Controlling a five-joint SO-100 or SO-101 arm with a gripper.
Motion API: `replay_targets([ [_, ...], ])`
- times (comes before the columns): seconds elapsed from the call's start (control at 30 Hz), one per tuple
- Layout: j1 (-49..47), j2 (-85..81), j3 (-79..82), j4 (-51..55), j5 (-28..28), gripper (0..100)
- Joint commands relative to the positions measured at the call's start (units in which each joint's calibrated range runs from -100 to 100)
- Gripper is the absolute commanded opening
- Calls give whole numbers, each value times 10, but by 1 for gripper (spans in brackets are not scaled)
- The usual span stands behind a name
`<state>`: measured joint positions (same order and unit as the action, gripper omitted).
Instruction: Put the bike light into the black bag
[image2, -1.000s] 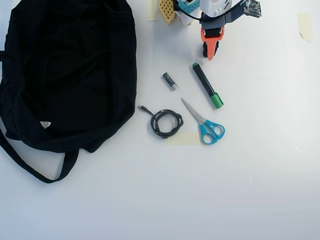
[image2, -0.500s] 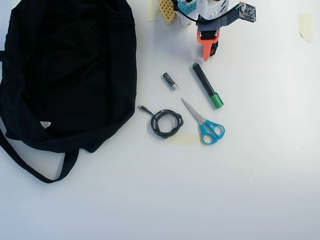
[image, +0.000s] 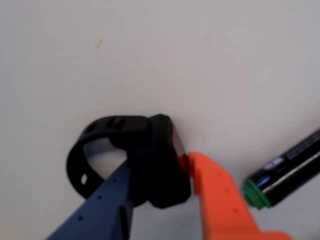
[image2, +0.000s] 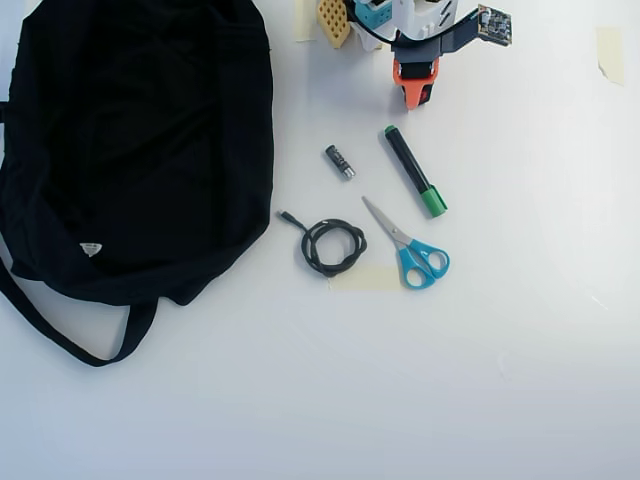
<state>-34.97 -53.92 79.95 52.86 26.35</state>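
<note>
In the wrist view the bike light (image: 161, 150), a small black block with a red edge and a black loop strap (image: 80, 165), sits between my dark blue finger (image: 107, 200) and my orange finger (image: 215, 195). My gripper (image: 159, 167) is shut on it, close to the white table. In the overhead view my gripper (image2: 415, 97) is at the top centre and the light partly shows at its fingertips. The black bag (image2: 130, 140) lies at the left, well apart from the gripper, with a white label (image2: 91, 249) and a long strap (image2: 60, 335).
A black marker with a green cap (image2: 415, 170) lies just below the gripper and also shows in the wrist view (image: 290, 167). A small battery (image2: 340, 161), a coiled black cable (image2: 333, 246) and blue-handled scissors (image2: 410, 250) lie mid-table.
</note>
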Motion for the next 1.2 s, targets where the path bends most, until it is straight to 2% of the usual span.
replay_targets([
  [0.0,0,-6,-40,1,-17,2],
  [0.33,-2,2,-93,5,-38,2],
  [0.67,4,-6,-201,93,-67,2],
  [1.17,187,-7,-326,97,-61,2],
])
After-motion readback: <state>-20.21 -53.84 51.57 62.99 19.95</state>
